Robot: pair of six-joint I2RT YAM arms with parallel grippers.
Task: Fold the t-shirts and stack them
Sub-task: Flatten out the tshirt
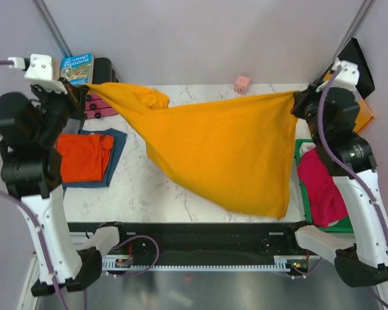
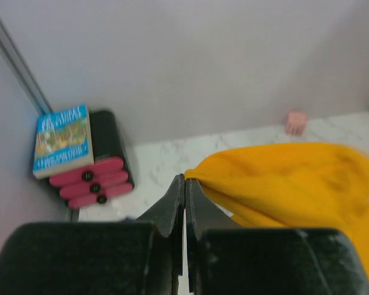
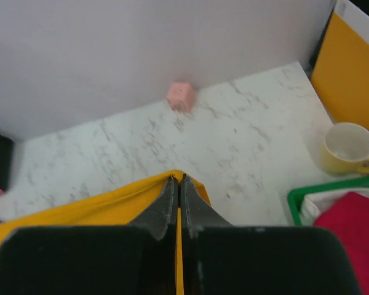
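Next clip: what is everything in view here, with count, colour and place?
mustard-yellow t-shirt: 1, mustard yellow, stretched wide across the centre
blue t-shirt: 1, dusty blue, left side
red-orange t-shirt: 1, red-orange, folded, on the blue t-shirt
green tray: 1, green, right edge
magenta t-shirt: 1, magenta-pink, in the green tray
mug: 1, yellow, beyond the tray
folder: 1, yellow-orange, far right
cube: 1, pink, far edge by wall
black stand: 1, black, pink bars, far left
book: 1, blue cover, on black stand
table: 1, white marble
left gripper: 1, black, shut on shirt's left end
right gripper: 1, black, shut on its right end
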